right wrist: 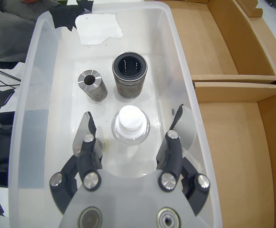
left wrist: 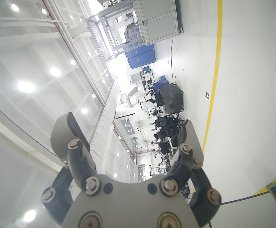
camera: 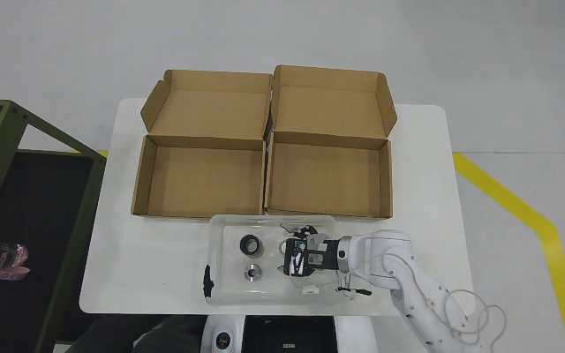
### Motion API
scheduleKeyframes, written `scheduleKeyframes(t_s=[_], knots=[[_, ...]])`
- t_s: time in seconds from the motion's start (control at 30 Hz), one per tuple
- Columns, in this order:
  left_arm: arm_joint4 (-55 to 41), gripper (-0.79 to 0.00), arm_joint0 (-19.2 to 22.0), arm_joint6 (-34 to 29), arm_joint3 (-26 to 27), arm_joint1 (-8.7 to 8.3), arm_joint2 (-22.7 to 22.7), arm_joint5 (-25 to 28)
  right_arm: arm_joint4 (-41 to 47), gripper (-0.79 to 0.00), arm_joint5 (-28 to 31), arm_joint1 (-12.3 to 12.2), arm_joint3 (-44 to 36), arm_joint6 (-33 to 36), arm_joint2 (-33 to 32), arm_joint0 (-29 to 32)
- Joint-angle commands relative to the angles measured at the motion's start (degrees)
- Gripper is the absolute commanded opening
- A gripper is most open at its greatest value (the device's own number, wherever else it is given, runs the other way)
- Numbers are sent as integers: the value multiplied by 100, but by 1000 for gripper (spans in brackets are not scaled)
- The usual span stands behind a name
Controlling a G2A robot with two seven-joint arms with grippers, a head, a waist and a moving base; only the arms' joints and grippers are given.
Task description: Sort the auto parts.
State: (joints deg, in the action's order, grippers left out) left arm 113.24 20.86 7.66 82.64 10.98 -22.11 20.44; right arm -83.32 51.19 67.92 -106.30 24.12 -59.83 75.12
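Standing upright between the spread fingers of the right gripper [right wrist: 134, 114] is a clear round part with a white cap [right wrist: 130, 124]. There is a gap to each finger and no contact seen.

- Ahead of the fingertips: black linear bearing [right wrist: 129, 75], upright, bore up. Just beside it, apart from it, a steel bushing [right wrist: 92, 85], also upright. Both are near the capped part, not touching it.
- Against one finger, on the side away from the boxes: small pale part [right wrist: 105, 144], half hidden; cannot tell what it is.
- All parts sit in the clear plastic bin [right wrist: 182, 62]. The finger on the box side stands close to the bin wall. The other finger has more floor beside it.
- Far bin wall, beyond the bearing: white paper scrap [right wrist: 98, 29] and black tape [right wrist: 64, 15].
- Beyond the bin wall: two open cardboard boxes, near box [right wrist: 232, 140] and far box [right wrist: 204, 43], side by side, bare floors.
- Top view: bin at the table [camera: 424, 176] edge, both boxes just past it.

Right pincer: open wide, holding nothing.
Left gripper [left wrist: 129, 121]: fingers wide apart, nothing between them, pointed into the hall.
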Motion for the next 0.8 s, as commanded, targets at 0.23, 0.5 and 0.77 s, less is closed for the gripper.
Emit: scheduleKeyframes(t_s=[0.23,0.5,0.77], knots=[[0,0,0,0,0,0,0,0,9,-456,-49,-22,93,-9,97,-93],[0,0,0,0,0,0,0,0,121,-785,65,-60,67,-155,114,-121],[0,0,0,0,0,0,0,0,508,-785,253,-115,-161,-509,1,-61]])
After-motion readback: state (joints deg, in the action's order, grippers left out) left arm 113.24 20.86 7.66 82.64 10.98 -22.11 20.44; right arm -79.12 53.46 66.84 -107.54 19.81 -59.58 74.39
